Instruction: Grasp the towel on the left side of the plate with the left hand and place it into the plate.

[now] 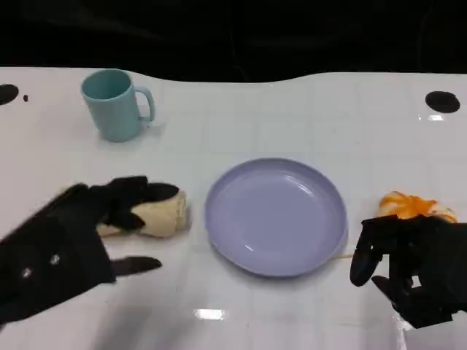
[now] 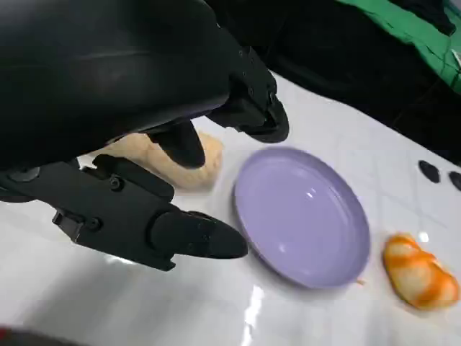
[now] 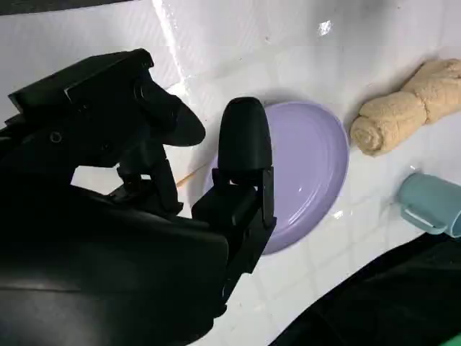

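- The left hand [image 1: 73, 237] sits at the lower left of the head view, over the white tabletop [image 1: 292, 109], its fingers [image 1: 142, 193] spread apart and reaching across the top of the towel [image 1: 157, 216]; the thumb lies below the roll, clear of it, so nothing is clamped yet. The fingers do not touch the cloth yet.
- In the left wrist view the same hand [image 2: 180, 180] has one dark finger [image 2: 180, 144] crossing in front of the towel [image 2: 198, 169], while the thumb lies apart from the cloth, nearer the camera.
- The towel is a cream-coloured roll lying on the tabletop just to the left of the plate [image 1: 276, 216], close to its rim but not on it (the right wrist view shows its twisted, rolled shape [image 3: 407, 112] most plainly).
- A teal mug [image 1: 113, 104] stands upright further back on the left, handle to the right, well apart from the towel.
- The plate is lilac, round and shallow, in the middle of the tabletop.
- An orange-and-white object [image 1: 412, 206] lies to the right of the plate, near its edge, too blurred to name.
- The right hand [image 1: 412, 266] rests at the lower right, just below that orange object, fingers curled inward with nothing in them.
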Action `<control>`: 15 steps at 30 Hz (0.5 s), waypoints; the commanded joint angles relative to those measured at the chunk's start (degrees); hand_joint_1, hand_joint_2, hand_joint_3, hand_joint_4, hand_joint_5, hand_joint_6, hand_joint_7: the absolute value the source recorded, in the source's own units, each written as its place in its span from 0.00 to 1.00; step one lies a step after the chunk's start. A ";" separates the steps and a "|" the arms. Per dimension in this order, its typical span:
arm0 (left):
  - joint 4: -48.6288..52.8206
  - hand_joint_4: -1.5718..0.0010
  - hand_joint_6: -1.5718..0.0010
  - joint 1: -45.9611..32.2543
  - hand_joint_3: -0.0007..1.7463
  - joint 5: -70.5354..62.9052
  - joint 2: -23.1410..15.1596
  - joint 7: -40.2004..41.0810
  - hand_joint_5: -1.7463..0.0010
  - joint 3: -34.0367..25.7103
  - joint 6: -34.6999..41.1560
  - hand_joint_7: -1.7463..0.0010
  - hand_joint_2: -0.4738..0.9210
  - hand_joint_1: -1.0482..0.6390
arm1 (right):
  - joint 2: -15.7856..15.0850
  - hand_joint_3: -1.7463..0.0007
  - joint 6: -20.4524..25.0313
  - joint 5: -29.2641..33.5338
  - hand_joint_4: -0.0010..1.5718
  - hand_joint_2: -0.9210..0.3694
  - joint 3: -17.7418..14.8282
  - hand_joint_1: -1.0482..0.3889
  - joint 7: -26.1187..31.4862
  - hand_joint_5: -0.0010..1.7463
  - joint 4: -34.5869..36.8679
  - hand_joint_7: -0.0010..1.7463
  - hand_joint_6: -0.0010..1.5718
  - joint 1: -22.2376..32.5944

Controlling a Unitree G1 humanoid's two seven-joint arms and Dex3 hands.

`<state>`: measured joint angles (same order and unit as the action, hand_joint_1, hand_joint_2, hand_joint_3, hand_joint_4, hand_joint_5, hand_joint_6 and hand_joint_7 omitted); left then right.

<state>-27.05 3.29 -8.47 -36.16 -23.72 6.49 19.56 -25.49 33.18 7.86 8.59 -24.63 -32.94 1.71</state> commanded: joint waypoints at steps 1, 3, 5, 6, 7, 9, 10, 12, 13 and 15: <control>4.05 0.89 0.82 4.38 0.03 -10.54 -3.44 -0.33 0.74 4.37 -2.74 0.99 1.00 0.30 | -0.14 0.41 -0.45 -0.23 0.44 0.24 -0.36 0.75 0.27 0.98 -0.23 0.82 0.44 0.00; 6.65 0.88 0.81 6.07 0.02 -14.56 -3.03 0.55 0.77 6.04 -4.15 0.99 0.99 0.30 | -0.32 0.41 0.41 0.09 0.44 0.24 -0.11 0.74 0.23 0.98 -0.73 0.82 0.43 -0.08; 9.41 0.87 0.81 7.37 0.01 -17.86 -2.49 1.43 0.77 7.29 -6.02 0.99 0.99 0.29 | -0.29 0.42 0.59 0.19 0.44 0.24 0.01 0.74 0.28 0.97 -0.92 0.81 0.43 -0.08; 11.45 0.86 0.80 8.41 0.01 -19.66 -2.25 1.84 0.78 8.22 -7.08 0.99 0.98 0.29 | -0.22 0.42 0.62 0.19 0.44 0.24 0.05 0.74 0.33 0.97 -1.02 0.81 0.43 -0.04; 14.19 0.86 0.80 9.91 0.01 -22.10 -2.03 2.42 0.78 9.67 -8.21 0.99 0.98 0.29 | -0.19 0.42 0.71 0.28 0.44 0.24 0.16 0.74 0.39 0.97 -1.12 0.81 0.43 -0.02; 18.63 0.85 0.79 12.35 0.00 -25.84 -1.48 3.16 0.78 11.79 -9.85 0.99 0.98 0.29 | -0.08 0.42 0.77 0.35 0.44 0.24 0.31 0.74 0.49 0.97 -1.27 0.81 0.44 0.05; 21.01 0.84 0.79 13.71 0.00 -27.49 -1.09 3.25 0.78 12.80 -10.50 0.99 0.98 0.29 | -0.03 0.42 0.93 0.43 0.45 0.24 0.42 0.74 0.53 0.97 -1.45 0.81 0.44 0.07; 25.83 0.83 0.79 16.67 0.00 -30.25 -0.06 2.96 0.80 14.75 -11.40 0.99 0.98 0.29 | 0.07 0.42 0.96 0.50 0.45 0.24 0.60 0.74 0.63 0.98 -1.74 0.82 0.44 0.15; 27.74 0.83 0.79 17.78 0.00 -31.20 0.36 2.95 0.81 15.41 -11.89 0.99 0.98 0.30 | 0.10 0.42 1.16 0.53 0.45 0.24 0.70 0.74 0.68 0.98 -1.94 0.82 0.44 0.16; 31.45 0.82 0.78 19.53 0.00 -32.62 1.30 3.84 0.82 16.29 -13.30 0.99 0.98 0.30 | 0.18 0.42 1.55 0.54 0.45 0.24 0.86 0.74 0.79 0.98 -2.28 0.82 0.44 0.17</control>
<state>0.17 20.23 -38.99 -35.41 -21.31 21.62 7.84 -25.22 33.98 8.26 9.71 -24.27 -34.35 1.91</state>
